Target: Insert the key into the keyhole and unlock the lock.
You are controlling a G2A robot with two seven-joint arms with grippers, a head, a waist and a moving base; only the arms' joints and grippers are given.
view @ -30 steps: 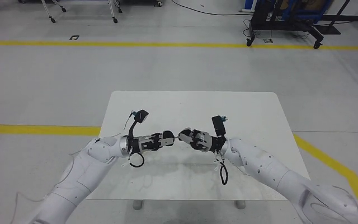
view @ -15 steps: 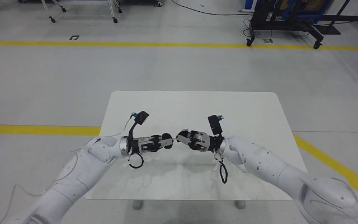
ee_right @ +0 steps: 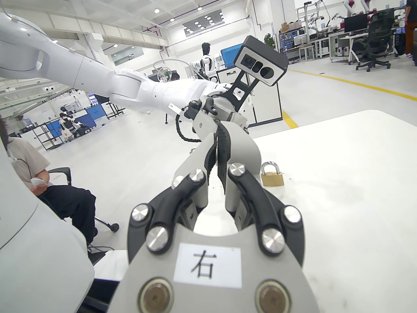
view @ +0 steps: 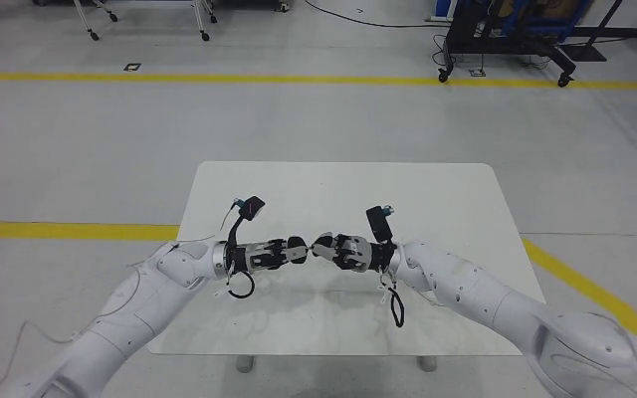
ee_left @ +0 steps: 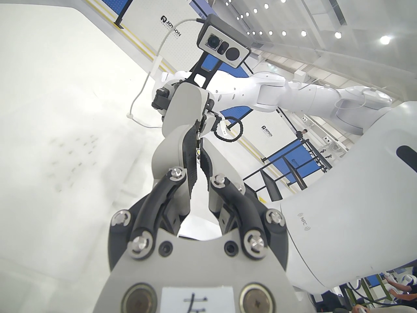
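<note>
Now | left fingers (ee_left: 190, 167), right fingers (ee_right: 242, 157) clenched tip-to-tip, perhaps on something | padlock (ee_right: 272, 174) upright on table (ee_right: 342, 180)

I have the left gripper (view: 303, 249) and the right gripper (view: 320, 246) facing each other tip to tip above the middle of the table (view: 448, 199); I cannot tell whether the tips touch. From the right wrist I see a padlock (ee_right: 272, 175) standing upright on the tabletop, below the right gripper's fingers and just beside them, near where the tips meet.

Robotics lab: yellow floor lines (view: 299, 77), workstation desks (ee_right: 355, 30) (humanoid robot (ee_right: 207, 61) behind).
</note>
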